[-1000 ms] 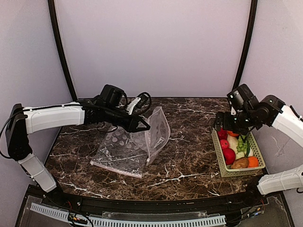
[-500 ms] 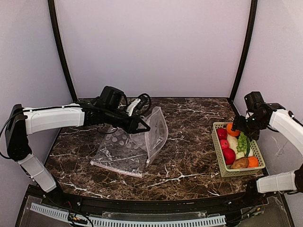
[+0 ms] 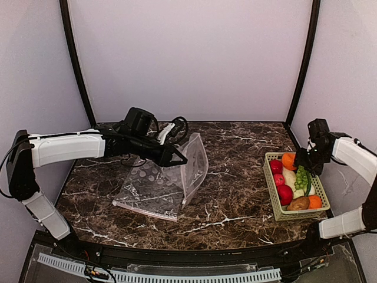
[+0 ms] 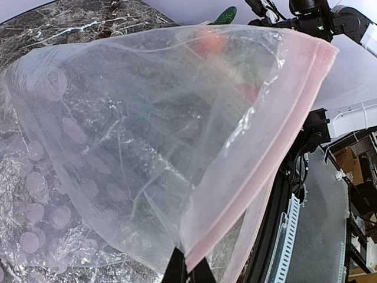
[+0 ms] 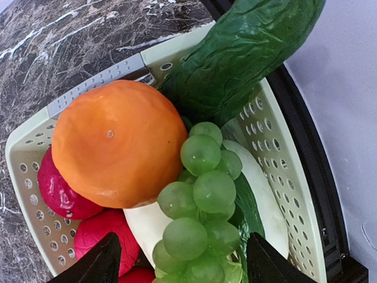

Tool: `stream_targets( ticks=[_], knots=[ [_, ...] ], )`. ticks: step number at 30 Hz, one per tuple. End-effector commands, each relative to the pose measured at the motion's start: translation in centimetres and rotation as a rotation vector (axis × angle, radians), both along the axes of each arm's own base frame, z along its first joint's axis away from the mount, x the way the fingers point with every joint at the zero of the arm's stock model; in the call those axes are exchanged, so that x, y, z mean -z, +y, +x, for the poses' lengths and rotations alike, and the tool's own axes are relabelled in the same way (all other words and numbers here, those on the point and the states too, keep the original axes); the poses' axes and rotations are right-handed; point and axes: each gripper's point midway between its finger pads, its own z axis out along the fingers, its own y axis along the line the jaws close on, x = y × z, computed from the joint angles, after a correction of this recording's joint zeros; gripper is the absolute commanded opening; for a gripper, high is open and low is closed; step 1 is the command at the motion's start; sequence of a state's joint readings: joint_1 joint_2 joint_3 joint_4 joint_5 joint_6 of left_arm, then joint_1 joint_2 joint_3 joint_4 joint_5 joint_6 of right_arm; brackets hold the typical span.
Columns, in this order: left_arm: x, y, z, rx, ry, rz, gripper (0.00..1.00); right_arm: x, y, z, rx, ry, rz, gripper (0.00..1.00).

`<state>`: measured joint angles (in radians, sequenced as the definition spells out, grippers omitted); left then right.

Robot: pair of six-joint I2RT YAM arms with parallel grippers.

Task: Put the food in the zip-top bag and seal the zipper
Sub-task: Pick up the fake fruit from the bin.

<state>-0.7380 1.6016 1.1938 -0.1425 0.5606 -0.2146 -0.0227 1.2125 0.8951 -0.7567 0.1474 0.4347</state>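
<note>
**Item:** zip-top bag [image 3: 197, 162], clear plastic printed with white dots.

**Location:** left of centre on the dark marbled table [image 3: 241, 177]. One panel was lifted off the surface and stood tilted, its long axis running from the near side up toward the back.

**Zipper** [image 4: 264, 138]: a narrow pinkish strip. In the left wrist view it ran diagonally from the bottom edge to the upper right, toward the right arm's side. Whether the mouth was parted or pressed together could not be told.

**Hold:** the left gripper [image 3: 178, 159] was clenched on the lower end of the strip, with its dark fingers [image 4: 175, 272] pinching the pink edge.

**Adjacent:** dotted clear plastic [image 3: 144, 188] lay flat under and left of the lifted panel, with a pinkish line along its near edge. Whether it was the same bag or a second one could not be told.

**Food:** all of it sat in a pale green slotted basket [image 3: 274, 203] at the table's right edge, well apart from the bag.
- orange [image 5: 118, 141] at the back end
- green grapes [image 5: 200, 206] touching the orange
- dark green vegetable [image 5: 241, 53] lying across the back rim
- white radish [image 5: 262, 188] under the grapes
- red apples [image 5: 59, 191] along the inner wall
- brown potato [image 3: 298, 203] and a second orange piece [image 3: 315, 201] at the near end

**Right gripper** [image 5: 184, 242]: it was over the basket with its fingers spread, one on each side of the grape cluster, grasping nothing.
</note>
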Motion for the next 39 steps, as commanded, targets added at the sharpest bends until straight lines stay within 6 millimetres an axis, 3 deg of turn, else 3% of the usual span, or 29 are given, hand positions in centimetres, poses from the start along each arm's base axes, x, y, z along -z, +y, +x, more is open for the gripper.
stream_targets(
  ticks=[1,15,26,30,34,39],
  knots=[
    [-0.8,0.1,-0.5,0.012,-0.01,-0.028,0.01,1.1,0.0,1.1,-0.034,0.004,0.002,0.68],
    [-1.2,0.1,-0.7,0.016,-0.012,-0.042,0.01,1.2,0.1,0.2,-0.032,-0.004,0.01,0.24],
    [-1.7,0.0,-0.9,0.024,-0.016,-0.066,0.01,-0.8,0.0,-0.8,-0.016,-0.045,0.012,0.07],
    [-2.0,0.0,-1.1,0.028,-0.018,-0.074,0.01,-2.5,0.5,-0.9,-0.023,-0.077,0.034,0.03],
    [-2.2,0.0,-1.1,0.028,-0.016,-0.079,0.01,-5.9,1.2,-1.0,-0.048,-0.148,0.067,0.0],
    [-2.5,-0.1,-1.3,0.031,-0.008,-0.094,0.01,-9.2,3.5,-1.8,-0.146,-0.221,0.144,0.0]
  ],
)
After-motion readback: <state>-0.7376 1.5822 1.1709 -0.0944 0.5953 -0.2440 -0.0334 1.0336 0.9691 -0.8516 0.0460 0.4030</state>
